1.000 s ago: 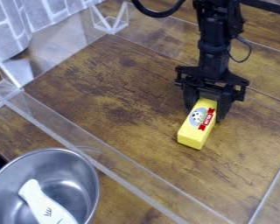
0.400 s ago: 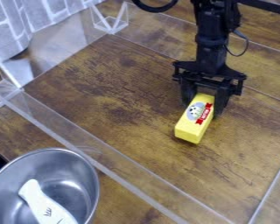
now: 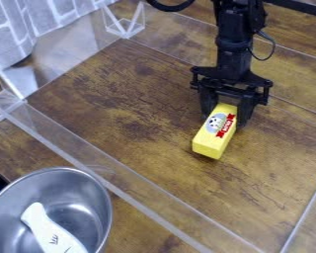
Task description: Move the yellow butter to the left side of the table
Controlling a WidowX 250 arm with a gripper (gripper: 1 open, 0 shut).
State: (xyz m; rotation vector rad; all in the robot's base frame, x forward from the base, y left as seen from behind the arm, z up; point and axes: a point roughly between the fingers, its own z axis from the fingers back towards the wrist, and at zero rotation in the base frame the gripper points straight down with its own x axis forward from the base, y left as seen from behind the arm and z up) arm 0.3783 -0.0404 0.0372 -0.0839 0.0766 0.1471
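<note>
The yellow butter (image 3: 215,138) is a small bright yellow block with a red-and-white label and a round picture on top. It lies lengthwise on the right half of the dark wood-grain table (image 3: 121,109). My gripper (image 3: 228,115) points straight down over the block's far end. Its black fingers stand on either side of that end, shut on it. The near end of the block sticks out toward the camera. I cannot tell whether the block is lifted off the wood.
A round steel bowl (image 3: 48,212) with a white utensil (image 3: 42,229) in it sits at the lower left, outside the clear acrylic edging (image 3: 102,168). White patterned cloth (image 3: 23,35) lies at the upper left. Bare wood stretches left of the block.
The gripper and the butter between its fingers have edged slightly to the left together. The fingers have stayed shut.
</note>
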